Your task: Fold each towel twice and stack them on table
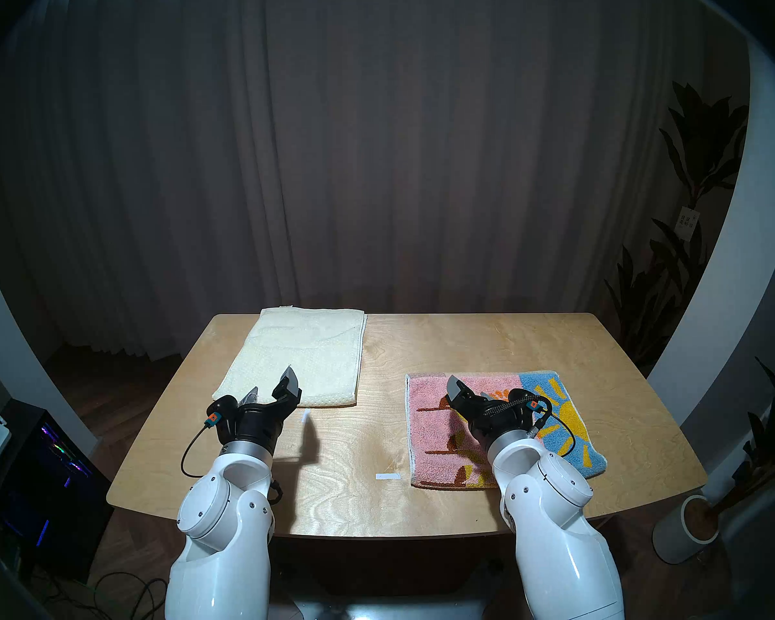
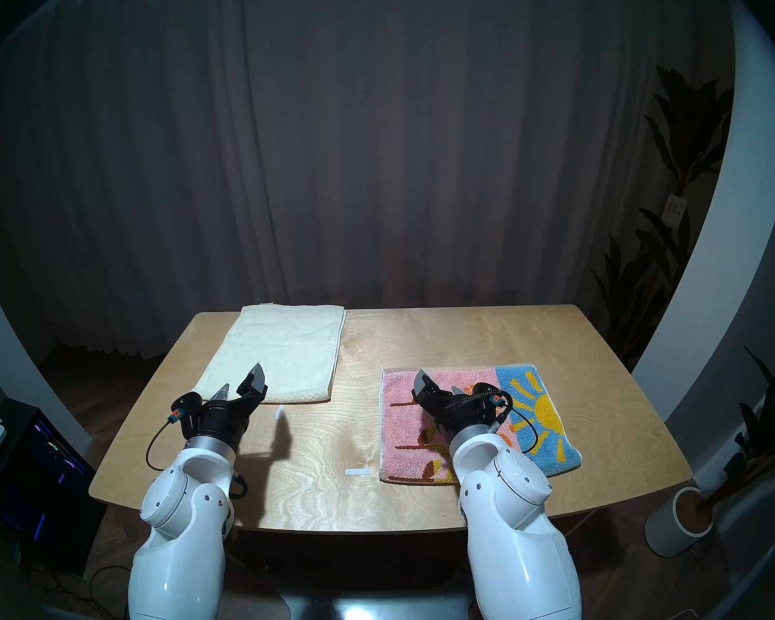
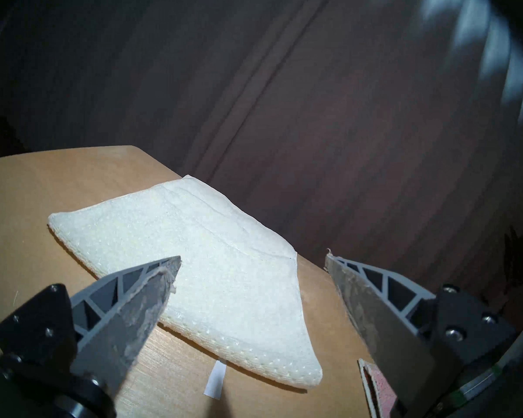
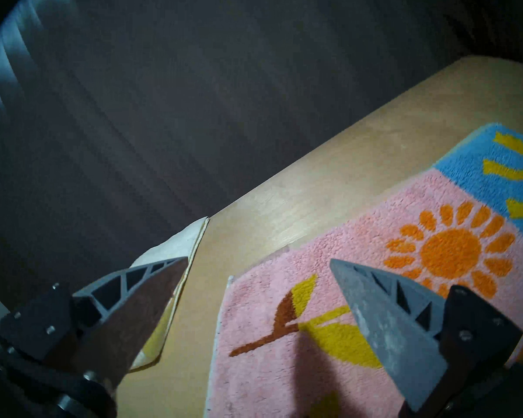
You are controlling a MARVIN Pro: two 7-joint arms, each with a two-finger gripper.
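Observation:
A cream-yellow towel (image 1: 305,350) (image 2: 283,350) (image 3: 239,302) lies flat on the far left of the plywood table (image 1: 466,346), reaching its far edge. My left gripper (image 1: 271,384) (image 3: 252,259) hovers open over this towel's near edge, holding nothing. A pink and blue towel (image 1: 430,426) (image 2: 399,426) (image 4: 269,318) with a yellow sun and an orange flower lies flat on the near right. Above its pink part my right gripper (image 1: 470,388) (image 4: 258,260) stands open and empty. The right arm hides part of that towel.
Two white tape marks (image 1: 388,476) (image 1: 306,415) sit on the bare wood between the towels. A dark curtain hangs behind the table. A white plant pot (image 1: 690,525) stands on the floor at the right, a lit computer case (image 1: 41,471) at the left.

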